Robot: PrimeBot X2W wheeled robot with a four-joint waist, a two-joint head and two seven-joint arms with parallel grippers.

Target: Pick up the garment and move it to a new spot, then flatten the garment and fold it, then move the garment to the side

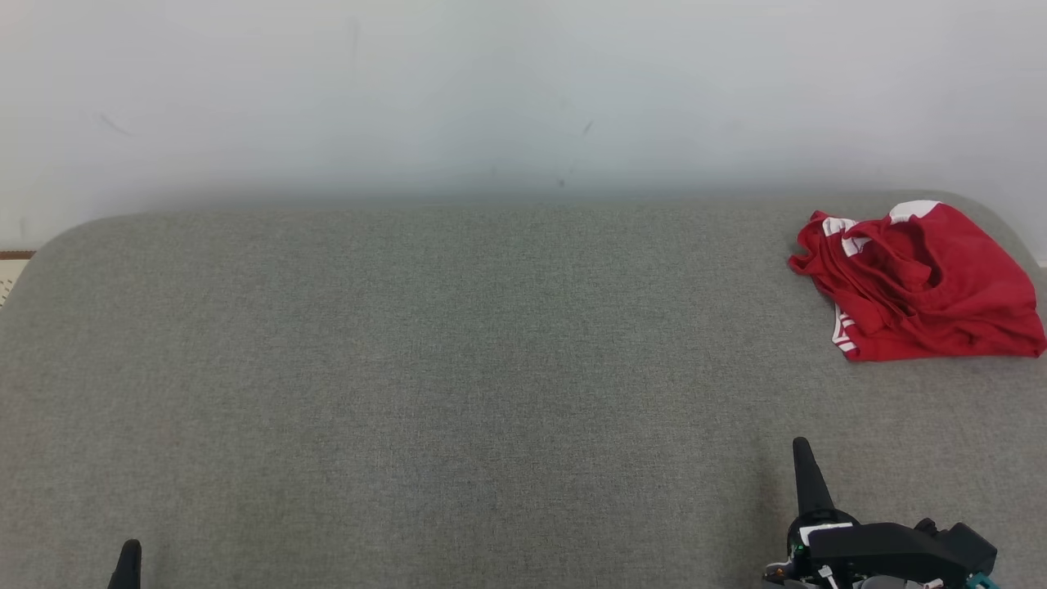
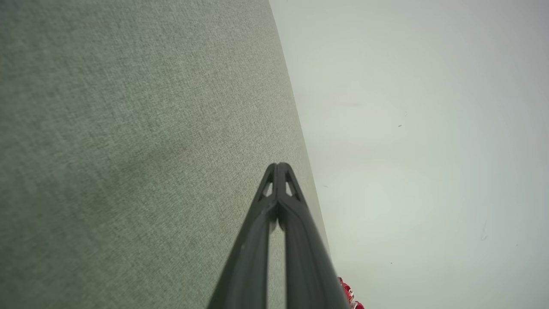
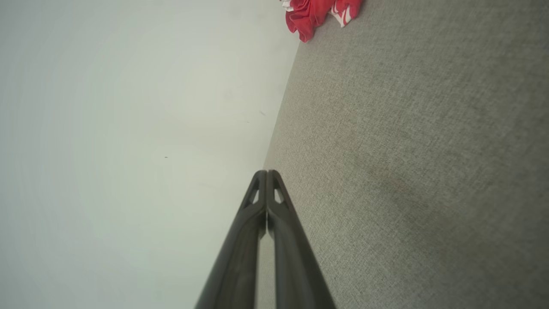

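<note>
The garment (image 1: pixel 920 282) is red with white trim and lies crumpled in a heap at the far right corner of the grey fabric surface (image 1: pixel 458 368). A piece of the garment (image 3: pixel 319 13) shows at the top of the right wrist view, and a sliver of the garment (image 2: pixel 349 296) at the bottom of the left wrist view. My right gripper (image 1: pixel 802 448) is shut and empty near the front edge, well short of the heap. My left gripper (image 1: pixel 128 552) peeks in at the lower left, shut with its fingertips (image 2: pixel 278 168) pressed together.
A pale wall (image 1: pixel 523 90) runs behind the grey surface. The surface's rounded left corner (image 1: pixel 49 245) meets a strip of floor at the far left.
</note>
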